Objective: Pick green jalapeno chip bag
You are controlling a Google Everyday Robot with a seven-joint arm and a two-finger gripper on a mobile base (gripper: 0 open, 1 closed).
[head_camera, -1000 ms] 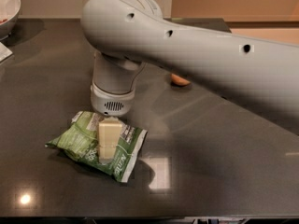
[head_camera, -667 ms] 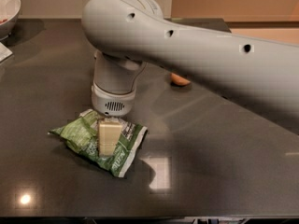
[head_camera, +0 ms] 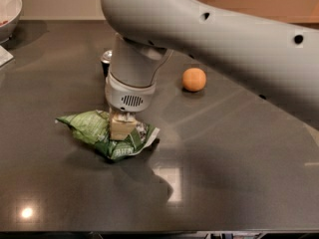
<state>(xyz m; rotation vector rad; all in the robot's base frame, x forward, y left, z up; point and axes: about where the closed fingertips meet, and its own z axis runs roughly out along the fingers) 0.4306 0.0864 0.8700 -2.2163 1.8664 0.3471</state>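
The green jalapeno chip bag point(head_camera: 94, 131) hangs crumpled just above the dark table point(head_camera: 224, 153), left of centre. My gripper point(head_camera: 122, 127) comes down at a slight tilt from the grey arm into the middle of the bag. Its cream fingers point(head_camera: 121, 128) are shut on the bag's bunched-up middle, and the foil puckers around them. The bag's left end is lifted off the table, and its right end with the white print curls up beside the fingers. The arm hides the part of the bag behind the fingers.
An orange round fruit point(head_camera: 194, 79) sits on the table to the right, behind the bag. A dark soda can point(head_camera: 105, 59) shows partly behind the arm. A white bowl point(head_camera: 9, 6) stands at the far left corner. The table's front edge runs along the bottom.
The fingers have closed on the bag, which is now scrunched up around them. The arm has shifted, so the whole orange fruit and part of the can now show.
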